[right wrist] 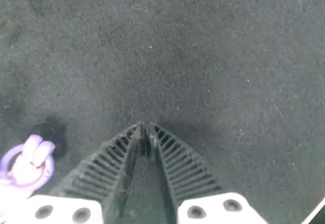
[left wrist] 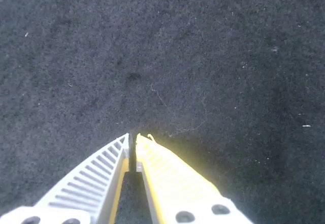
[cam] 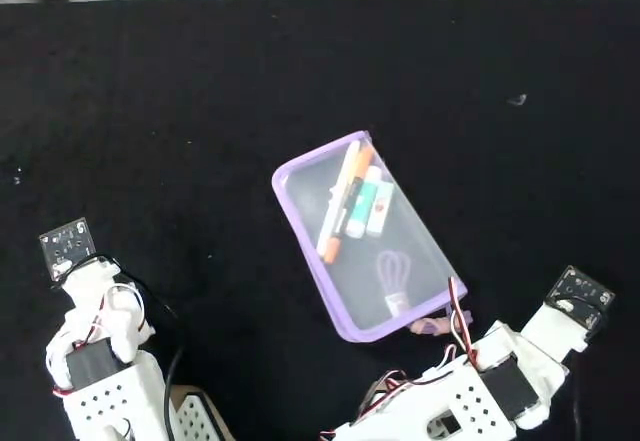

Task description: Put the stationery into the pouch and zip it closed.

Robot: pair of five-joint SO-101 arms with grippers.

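Now, at the left, the left arm [cam: 95, 361] is sitting at the near edge of the table [cam: 150, 111], well apart from the pouch. Its gripper [left wrist: 133, 138] is hanging over the bare black table. Its two fingers, one white and one yellow, are pressing together at the tips with nothing between them.

In the middle, the pouch [cam: 360, 241] is lying flat and turned at an angle. It is clear, with a purple border. Inside it, the stationery is lying in the far half: an orange pen [cam: 330, 236], a green stick [cam: 361, 211] just beside it, and a white stick [cam: 379, 206] touching the green one. All of them are lying at a slant to the long side of the pouch. The purple pull [cam: 432, 327] is sticking out from the near corner of the pouch, toward the right arm.

At the right, the right arm [cam: 490, 386] is sitting at the near edge too, just beside that corner. Its gripper [right wrist: 145, 128] is also clenched on nothing, the dark fingers meeting at the tips above the table. The pull is lying near it, off to one side, not touching the fingers.
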